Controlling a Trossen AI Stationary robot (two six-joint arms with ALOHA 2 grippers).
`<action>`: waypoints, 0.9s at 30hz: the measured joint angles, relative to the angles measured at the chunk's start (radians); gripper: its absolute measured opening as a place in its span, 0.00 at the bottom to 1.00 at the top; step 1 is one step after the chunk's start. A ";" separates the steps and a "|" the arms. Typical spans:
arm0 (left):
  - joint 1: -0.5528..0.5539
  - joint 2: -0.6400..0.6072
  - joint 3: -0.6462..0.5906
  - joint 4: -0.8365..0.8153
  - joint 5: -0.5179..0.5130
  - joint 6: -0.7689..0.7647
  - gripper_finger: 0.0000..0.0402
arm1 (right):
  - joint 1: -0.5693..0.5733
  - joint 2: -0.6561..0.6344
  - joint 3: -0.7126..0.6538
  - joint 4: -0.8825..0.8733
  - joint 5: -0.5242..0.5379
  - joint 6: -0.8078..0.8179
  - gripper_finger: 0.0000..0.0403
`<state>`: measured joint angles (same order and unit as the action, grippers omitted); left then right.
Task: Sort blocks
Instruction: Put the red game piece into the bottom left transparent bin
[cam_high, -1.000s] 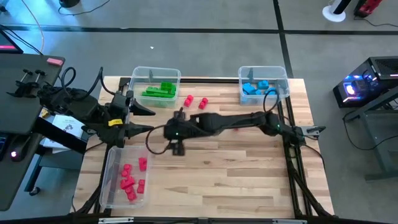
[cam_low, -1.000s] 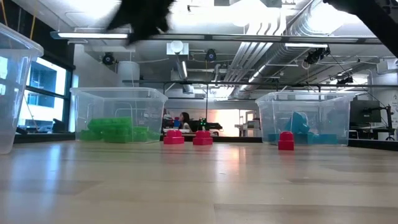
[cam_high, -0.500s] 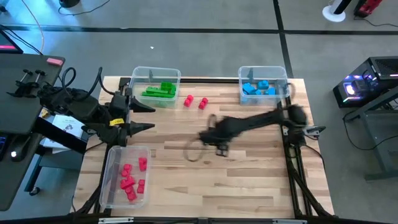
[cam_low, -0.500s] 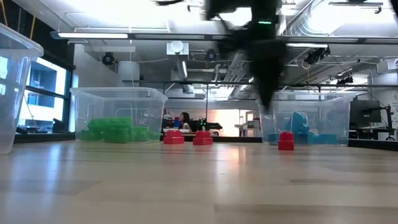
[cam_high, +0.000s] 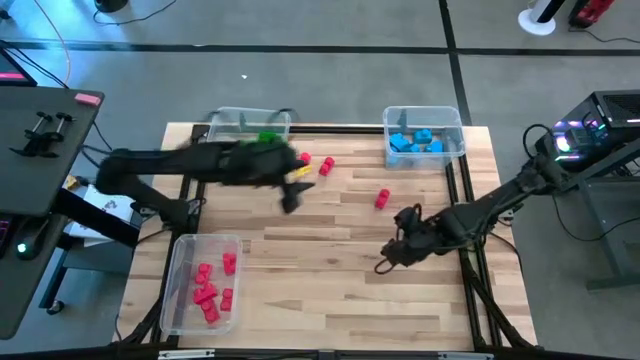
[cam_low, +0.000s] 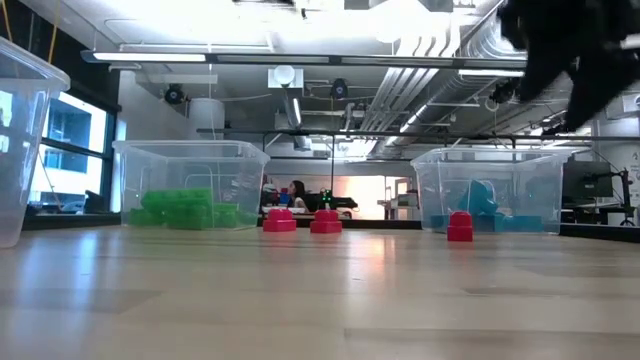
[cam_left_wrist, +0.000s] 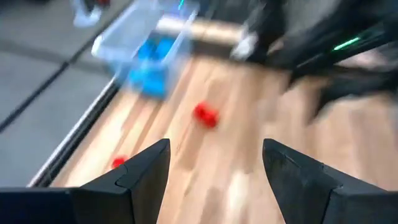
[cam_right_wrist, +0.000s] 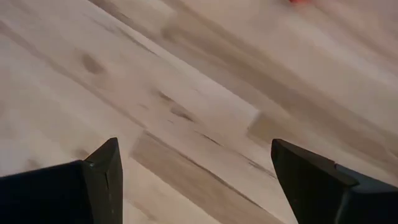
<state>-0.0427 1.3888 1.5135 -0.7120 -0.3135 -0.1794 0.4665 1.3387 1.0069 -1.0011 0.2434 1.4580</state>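
Note:
Three loose red blocks lie on the wooden table: two (cam_high: 303, 160) (cam_high: 326, 166) near the far edge and one (cam_high: 382, 200) right of the middle. My left gripper (cam_high: 292, 195) is open and hangs above the table just near-side of the far pair, touching nothing. In the left wrist view its fingers (cam_left_wrist: 214, 149) frame bare wood, with a red block (cam_left_wrist: 205, 115) ahead. My right gripper (cam_high: 385, 262) is open above bare wood near the right side, and its wrist view (cam_right_wrist: 196, 152) shows tabletop and a sliver of a red block at the top edge.
Three clear bins stand on the table: one with green blocks (cam_high: 268, 140) at the far left, partly under my left arm, one with blue blocks (cam_high: 415, 140) at the far right, one with red blocks (cam_high: 210, 290) at the near left. Bare wood lies in the middle.
My left arm has swung out from the table's left edge, over the green bin, toward the two far red blocks, sinking a little. My right arm has drawn back from the table's middle toward the right edge and nearer, its gripper rolling and tipping downward. Both grippers stay open.

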 joint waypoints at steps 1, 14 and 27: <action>0.037 0.047 0.000 -0.001 0.014 -0.005 0.61 | 0.012 -0.012 0.010 0.000 0.028 0.001 0.70; 0.363 0.609 0.091 -0.054 0.315 -0.347 0.61 | 0.017 -0.072 0.039 0.001 0.204 -0.228 0.70; 0.452 0.800 0.313 -0.121 0.226 -0.282 0.61 | -0.009 -0.071 0.040 0.038 0.239 -0.227 0.70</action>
<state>0.4096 2.1887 1.8266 -0.8335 -0.0877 -0.4611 0.4576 1.2678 1.0464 -0.9635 0.4826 1.2309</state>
